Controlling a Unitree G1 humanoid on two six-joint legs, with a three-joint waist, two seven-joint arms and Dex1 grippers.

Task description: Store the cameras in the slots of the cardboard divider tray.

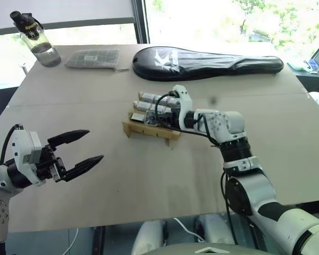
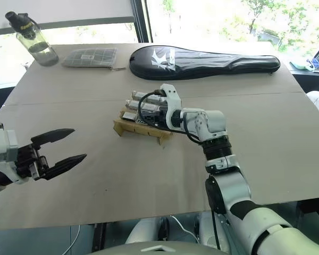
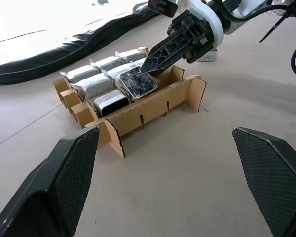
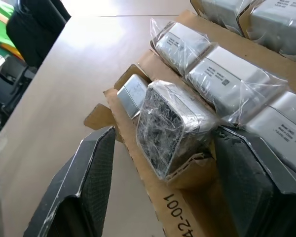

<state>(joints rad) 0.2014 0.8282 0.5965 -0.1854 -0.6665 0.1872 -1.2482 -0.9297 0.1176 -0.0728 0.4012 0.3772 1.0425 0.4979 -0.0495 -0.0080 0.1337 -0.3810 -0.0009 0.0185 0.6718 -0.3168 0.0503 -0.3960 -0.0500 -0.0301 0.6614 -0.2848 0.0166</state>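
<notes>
Cardboard divider tray [image 1: 149, 129]: mid-table, tan-brown corrugated board, upright slotted dividers, printed code on one wall. Standing on a wide brown tabletop [image 1: 149, 180].

Cameras [image 3: 96, 81]: small boxy silver-grey bodies, each wrapped in crinkled clear film, packed side by side in the tray's slots. One film-wrapped camera [image 4: 170, 123] with dark lens face, tilted up out of the middle front-row slot.

Right gripper [image 3: 155, 61]: over the tray, black textured fingers parted to either side of the tilted camera; one finger just beside its body, contact not clear in the wrist view, the other finger clearly apart. Grip on the camera: cannot tell.

Left gripper [image 1: 77, 149]: low over the near-left table, fingers spread wide, nothing between them, well apart from the tray, pointing toward it.

Far edge of table: long black racket case [image 1: 207, 61], glossy, with white logo; flat grey mesh pouch [image 1: 93, 57]; clear water bottle [image 1: 37, 42] with black cap at the far-left corner. All well apart from the tray.

Open tabletop on all sides of the tray, broadest toward the near edge and to the right; seam line across the surface behind the tray.
</notes>
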